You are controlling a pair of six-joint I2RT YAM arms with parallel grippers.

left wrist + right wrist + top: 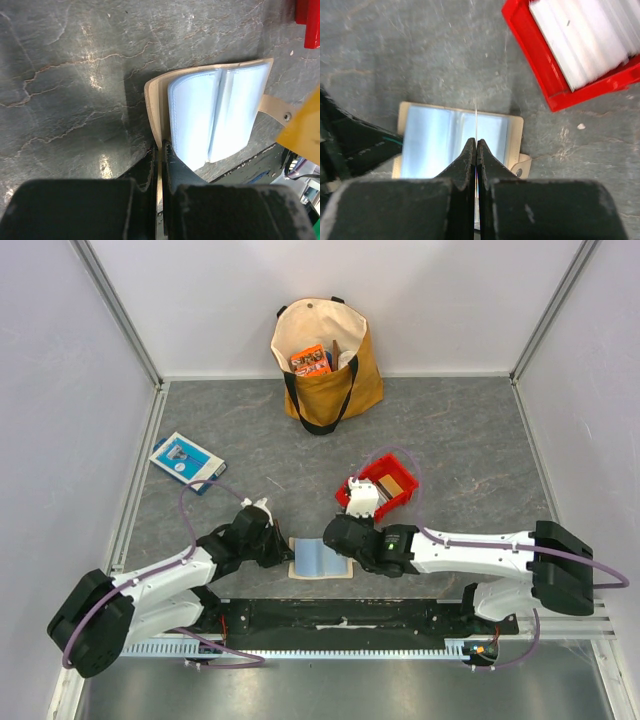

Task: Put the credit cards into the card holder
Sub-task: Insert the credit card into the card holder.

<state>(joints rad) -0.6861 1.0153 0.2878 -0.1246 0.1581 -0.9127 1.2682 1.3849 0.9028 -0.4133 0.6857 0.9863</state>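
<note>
The beige card holder (320,560) lies open on the grey table between the arms, its pale blue plastic sleeves up. My left gripper (280,552) is shut on the holder's left cover edge (155,112), pinning it. My right gripper (338,538) is shut on a thin yellow credit card (476,117), seen edge-on, held upright above the holder's middle fold (460,142). White credit cards (585,37) stand stacked in the red tray (385,487). The holder's snap tab (520,169) sticks out at its right.
A tan tote bag (325,360) with an orange packet (311,360) stands at the back. A blue-and-white flat box (186,461) lies at the left. Metal frame rails border the table.
</note>
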